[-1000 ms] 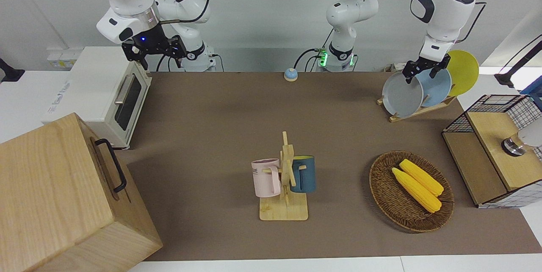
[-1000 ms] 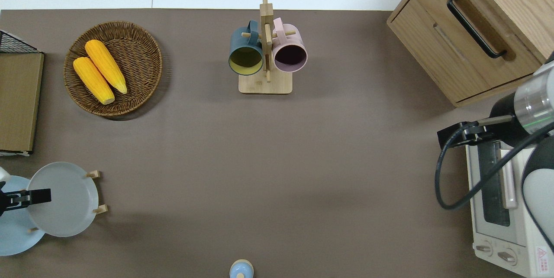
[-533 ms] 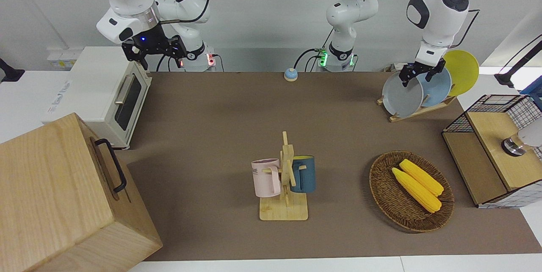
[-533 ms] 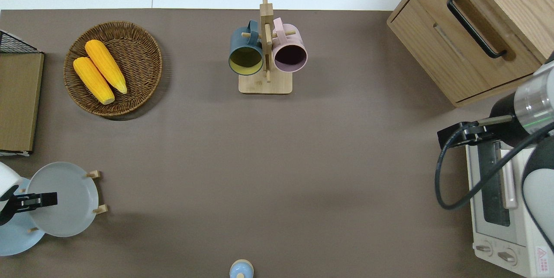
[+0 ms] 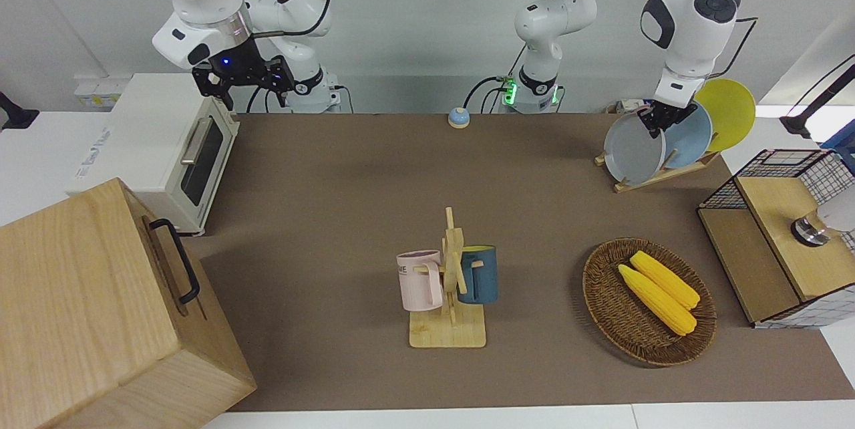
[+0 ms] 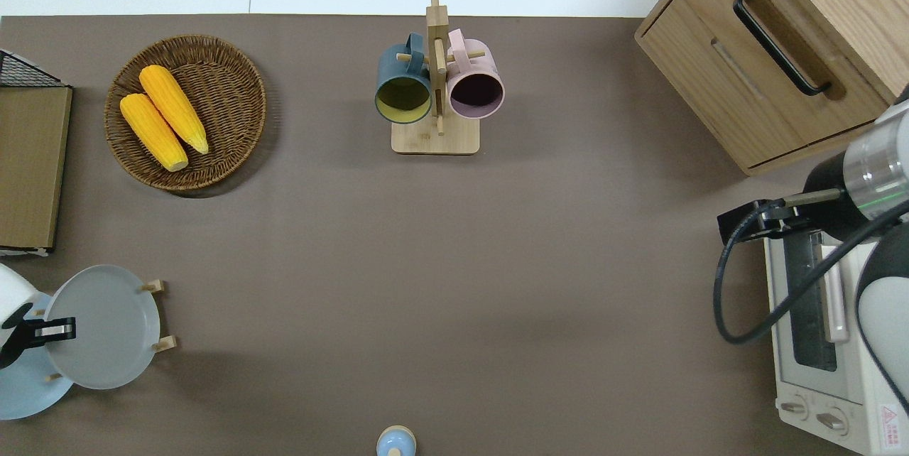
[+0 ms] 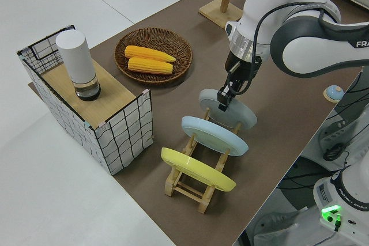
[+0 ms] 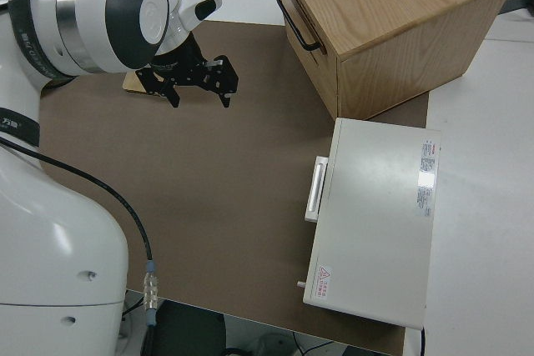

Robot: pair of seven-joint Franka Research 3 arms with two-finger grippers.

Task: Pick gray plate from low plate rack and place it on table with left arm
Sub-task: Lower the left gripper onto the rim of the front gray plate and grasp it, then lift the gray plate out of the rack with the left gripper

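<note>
The left gripper [image 7: 225, 97] is at the top rim of the gray plate [image 5: 634, 150], which leans in the rack [image 7: 190, 184] directly below it; whether it pinches the rim I cannot tell. Grasping seems in hand; next comes lifting clear, then lowering onto the worktop [image 6: 454, 264]. The plate is plain, matte, shallow-rimmed. The right arm is parked.

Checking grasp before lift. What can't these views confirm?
- Left tool on the gray plate: whether its fingers have closed on the rim, not visible in any view.
- Light blue plate: overhead, cut by the frame edge and covered by the gray plate.
- Low plate rack: slots under the plates hidden by the plates.
- Right arm is parked.
</note>
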